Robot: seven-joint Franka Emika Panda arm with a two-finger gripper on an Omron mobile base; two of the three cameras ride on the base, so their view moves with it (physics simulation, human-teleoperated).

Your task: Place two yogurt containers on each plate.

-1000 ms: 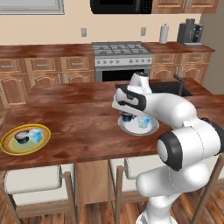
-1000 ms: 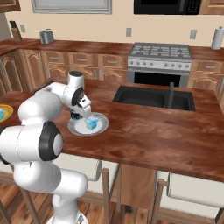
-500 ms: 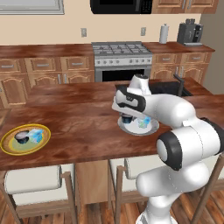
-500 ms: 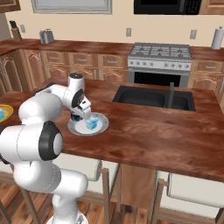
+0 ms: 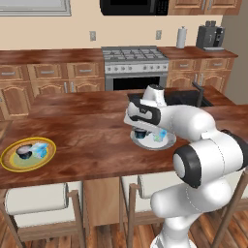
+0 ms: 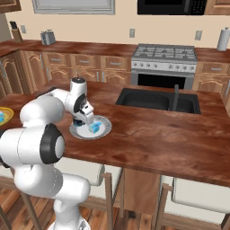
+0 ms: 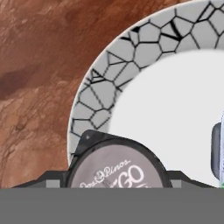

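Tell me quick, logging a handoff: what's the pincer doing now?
Pincer: straddles the dark yogurt cup at the white plate; gripped or released, cannot tell.

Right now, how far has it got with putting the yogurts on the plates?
The yellow plate already holds a dark cup and a light-blue cup. The white plate holds another light-blue cup. The last dark cup sits between the fingers of the gripper, low over that plate's patterned rim. Whether it has been released is unclear; afterwards only backing the arm away remains.
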